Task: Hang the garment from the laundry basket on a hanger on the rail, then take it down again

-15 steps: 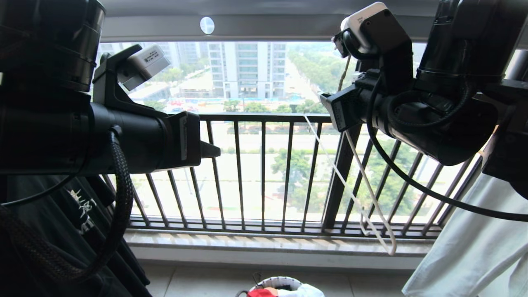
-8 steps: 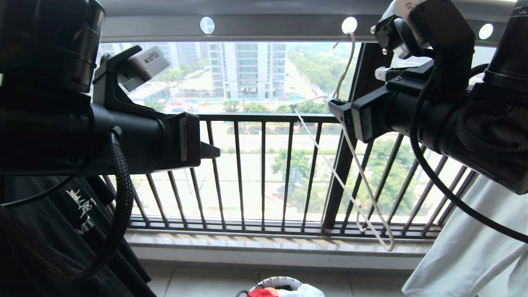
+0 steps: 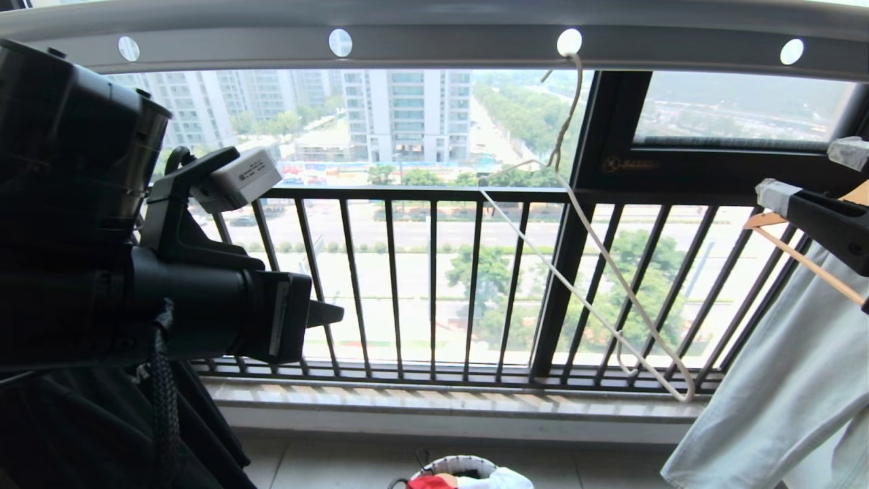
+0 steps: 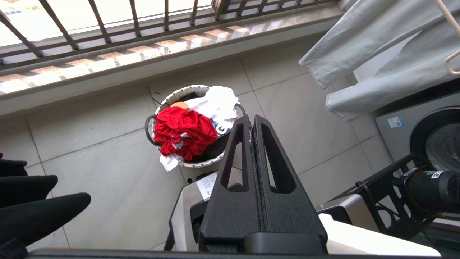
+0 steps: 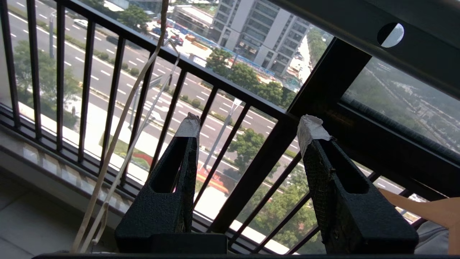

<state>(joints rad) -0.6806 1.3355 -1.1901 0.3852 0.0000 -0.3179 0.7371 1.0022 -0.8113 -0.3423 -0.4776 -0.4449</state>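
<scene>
A wide window (image 3: 407, 129) fills the far wall, daylight pouring in over tower blocks, trees and a road. A black railing (image 3: 434, 285) stands just inside it, above a stone sill (image 3: 441, 404). Below the sill lies a grey tiled floor (image 4: 90, 180). A washing machine (image 4: 427, 136) stands well right of the window.

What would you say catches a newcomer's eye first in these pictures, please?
Probably the bare white wire hanger dangling askew from a hole in the overhead rail against the bright window. Next, the red T-shirt heaped in the laundry basket on the tiled floor below. The left gripper, shut and empty, points down toward it.
</scene>
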